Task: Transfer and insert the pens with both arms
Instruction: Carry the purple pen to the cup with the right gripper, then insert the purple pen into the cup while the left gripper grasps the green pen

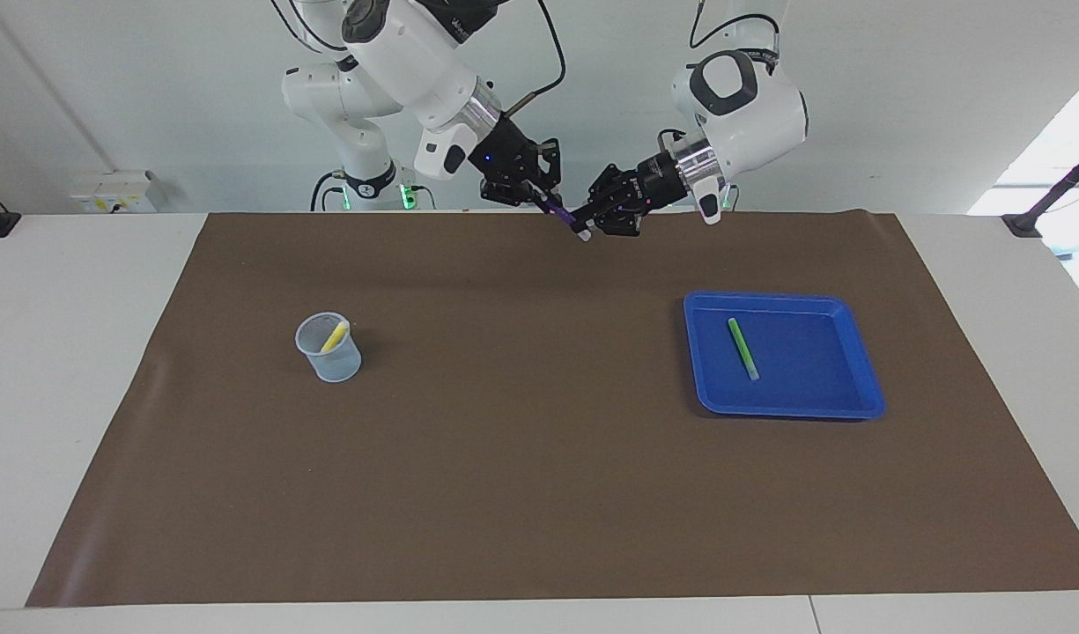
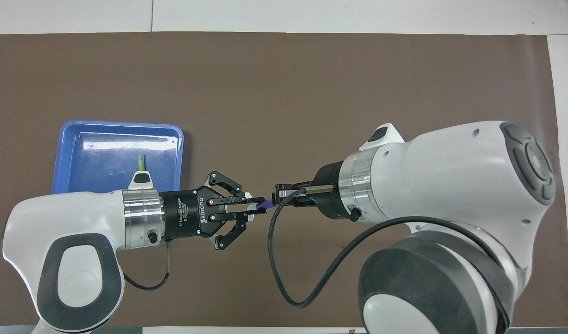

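The pens are at three stages, taken across the facing view. The yellow pen (image 1: 334, 336) already stands in the clear cup (image 1: 328, 348) toward the right arm's end of the table (image 1: 81, 352). The purple pen (image 1: 564, 217) hangs mid-air above the mat (image 1: 521, 423), gripped between the right gripper (image 1: 534, 195) and the left gripper (image 1: 599, 220), both sets of fingers closed on it, so you are mid-handover. The green pen (image 1: 742, 349) lies in the blue tray (image 1: 856, 387), untouched. By my reckoning, one is inserted and two remain.
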